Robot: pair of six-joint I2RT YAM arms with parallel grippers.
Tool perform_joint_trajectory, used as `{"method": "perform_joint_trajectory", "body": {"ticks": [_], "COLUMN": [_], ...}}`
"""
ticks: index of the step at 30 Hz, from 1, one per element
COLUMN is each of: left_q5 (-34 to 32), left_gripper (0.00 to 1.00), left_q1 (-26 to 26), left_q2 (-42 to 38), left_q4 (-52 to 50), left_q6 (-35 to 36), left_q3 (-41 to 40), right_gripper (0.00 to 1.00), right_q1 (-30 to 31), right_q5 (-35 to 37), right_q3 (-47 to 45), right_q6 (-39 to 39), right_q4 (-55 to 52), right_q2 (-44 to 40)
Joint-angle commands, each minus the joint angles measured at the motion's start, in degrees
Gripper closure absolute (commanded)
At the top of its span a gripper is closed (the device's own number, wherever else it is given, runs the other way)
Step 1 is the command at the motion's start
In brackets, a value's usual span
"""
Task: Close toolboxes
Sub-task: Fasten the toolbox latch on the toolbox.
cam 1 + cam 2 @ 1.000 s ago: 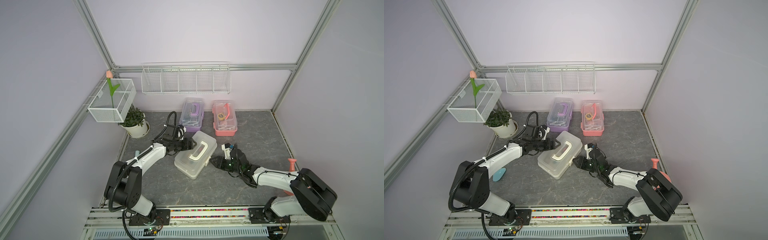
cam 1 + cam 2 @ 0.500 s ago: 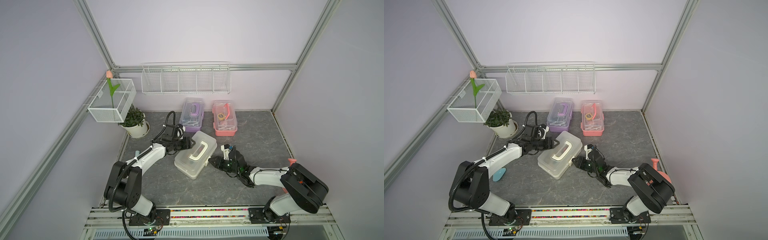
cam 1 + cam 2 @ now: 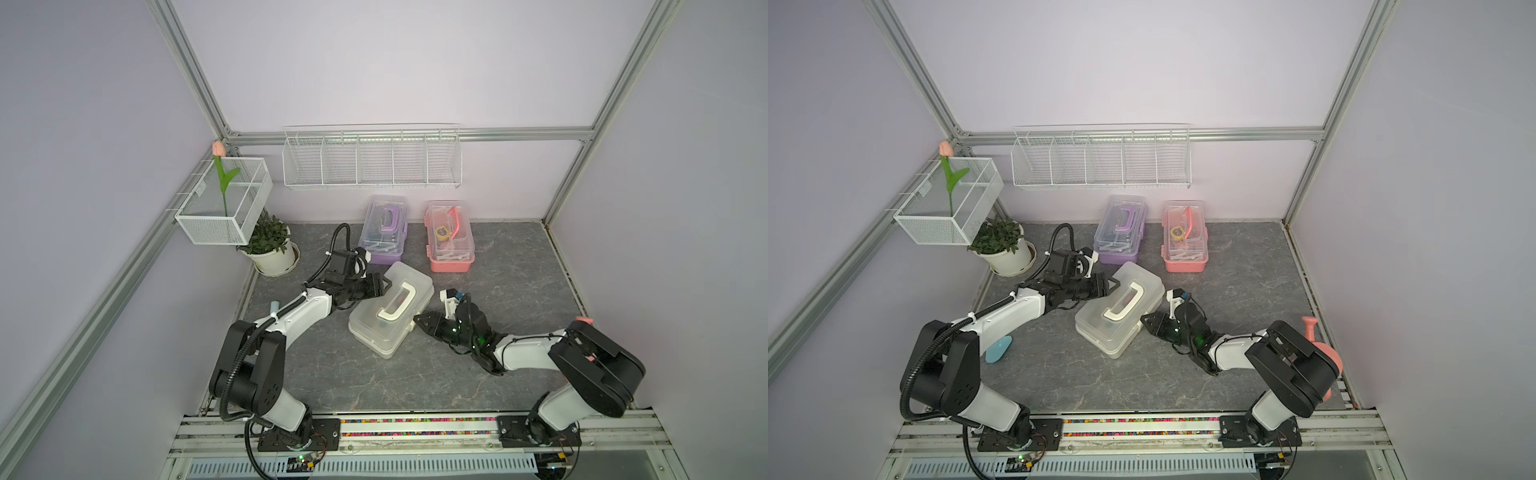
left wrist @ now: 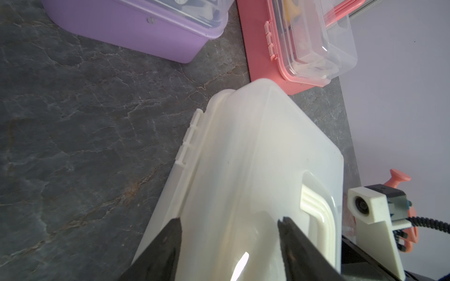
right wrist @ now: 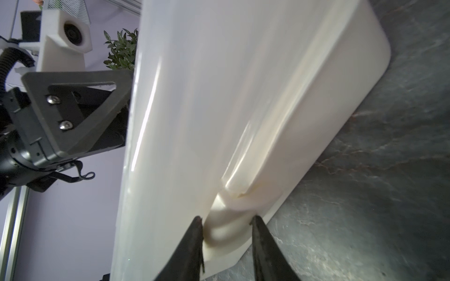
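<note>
In a top view: white toolbox (image 3: 390,309) lies diagonal, long axis near-left to far-right; left claw (image 3: 384,286) at its far-left side, right claw (image 3: 419,322) at its near-right side.
Left wrist: jaws apart over lid (image 4: 243,158).
Right wrist: jaws flank latch (image 5: 224,228); whether they grip it cannot be told.

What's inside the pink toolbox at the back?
Through the clear lid of the pink toolbox, a yellow round item and some pale small parts show in both top views. Anything lower down is hidden by the opaque pink base.

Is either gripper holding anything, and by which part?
Left gripper: nothing, open over the white toolbox. Right gripper straddles its latch; a grip cannot be told.
</note>
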Motion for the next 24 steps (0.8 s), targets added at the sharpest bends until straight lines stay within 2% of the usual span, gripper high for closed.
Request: {"method": "perform_joint_trajectory", "body": {"ticks": [1,8,12,16,20,24], "left_q5": [4.5,6.2,7.9,6.8,4.6,2.8], "left_gripper": [0.36,0.37,0.39,0.37,0.28,0.21], "left_q1": [-3.3,-4.4,-5.6,-5.7,-5.2,-3.1], "left_q2": [4.1,6.4,8.2,7.3,6.0,4.6], "left_q4": [-8.5,-7.5,-6.5,-6.9,-8.0,-8.7], "left_q6": [-0.5,-0.8,-1.4,-1.4,-1.1,-1.2], "left_q3": [-3.9,-3.9,-3.9,-3.9,-2.8,-1.0], "right_gripper": [0.66,0.67,0.68,0.67,0.64,0.53], "right_q1": [1.2,1.2,1.3,0.5,-1.7,-3.3], "right_q5": [0.6,1.0,0.2,-0.1,-0.5,0.3], "right_q3": [0.2,1.4,2.4,1.5,0.0,0.8], "right_q6": [1.6,1.2,1.9,1.1,-2.2,-9.9], "right_q4": [4.7,3.9,7.5,6.8,1.6,-12.5], "right_q2": [3.3,2.5,5.0,4.2,-1.0,-10.2]}}
